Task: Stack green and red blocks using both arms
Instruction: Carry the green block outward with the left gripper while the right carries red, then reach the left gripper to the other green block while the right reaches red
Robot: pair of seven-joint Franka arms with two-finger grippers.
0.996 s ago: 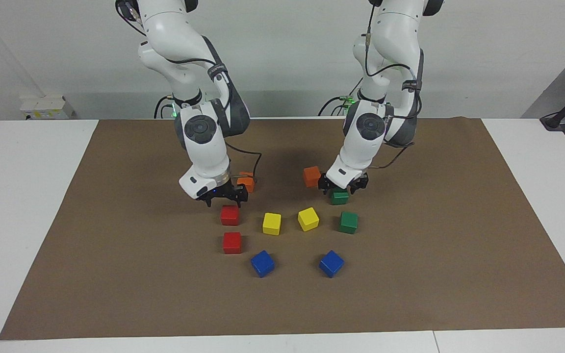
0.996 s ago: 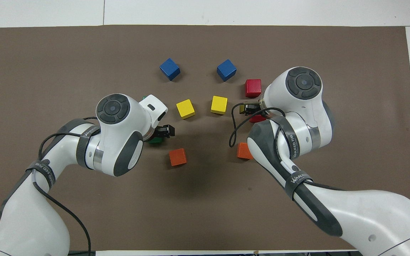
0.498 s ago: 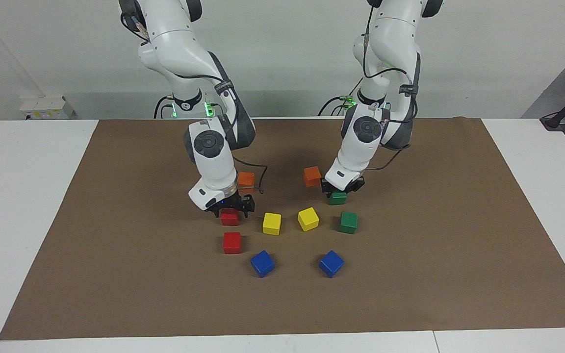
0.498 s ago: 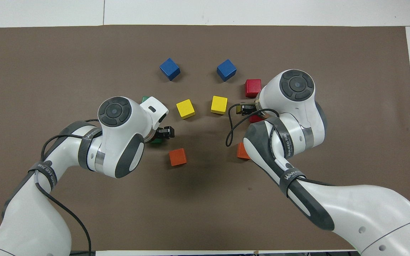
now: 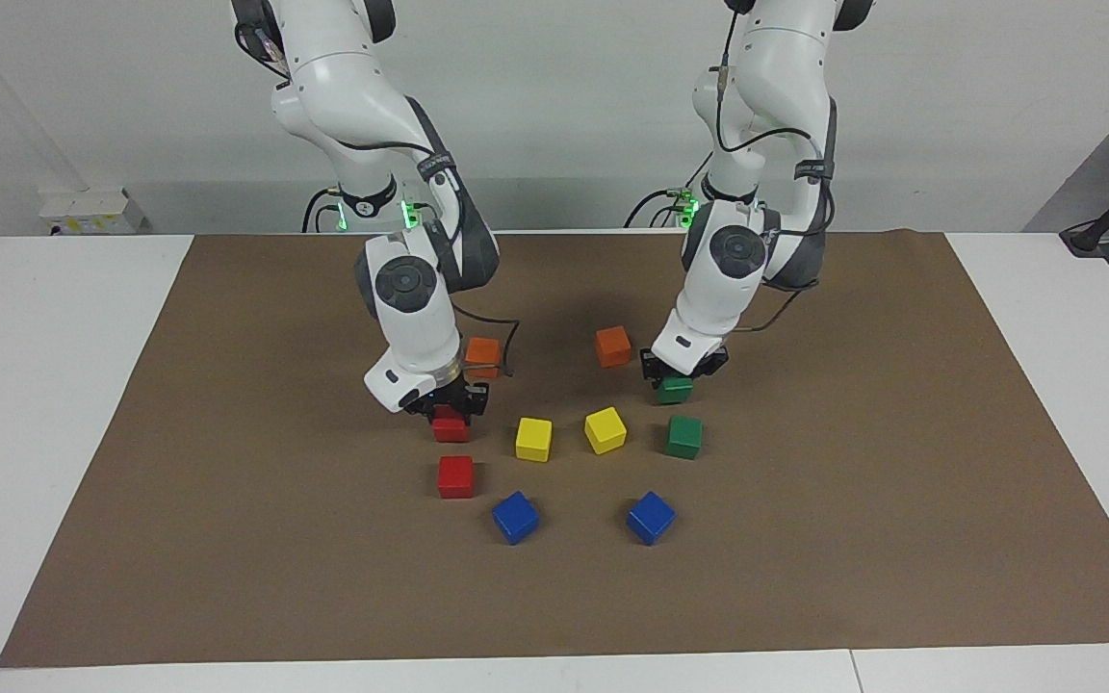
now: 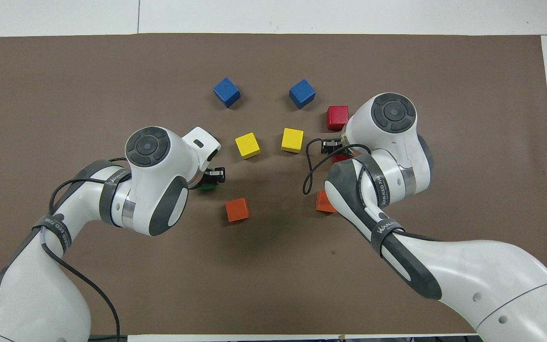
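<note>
My left gripper [image 5: 678, 373] is shut on a dark green block [image 5: 674, 391] low over the brown mat; in the overhead view this gripper [image 6: 210, 176] shows with a sliver of the same green block [image 6: 205, 186]. A second green block [image 5: 684, 436] sits just farther from the robots, hidden under the left arm in the overhead view. My right gripper [image 5: 447, 406] is shut on a red block [image 5: 451, 429], mostly covered by the right gripper [image 6: 333, 147] from overhead. Another red block [image 5: 455, 476] [image 6: 337, 118] rests free, farther from the robots.
Two orange cubes [image 5: 483, 355] [image 5: 613, 346] lie close to the grippers, nearer to the robots. Two yellow cubes [image 5: 533, 439] [image 5: 606, 429] sit between the held blocks. Two blue cubes [image 5: 515, 517] [image 5: 651, 517] lie farthest out. The brown mat [image 5: 901, 539] covers the table.
Both grippers came down onto their blocks and closed: the left on the green block first, the right on the red block just now. The other cubes stayed put.
</note>
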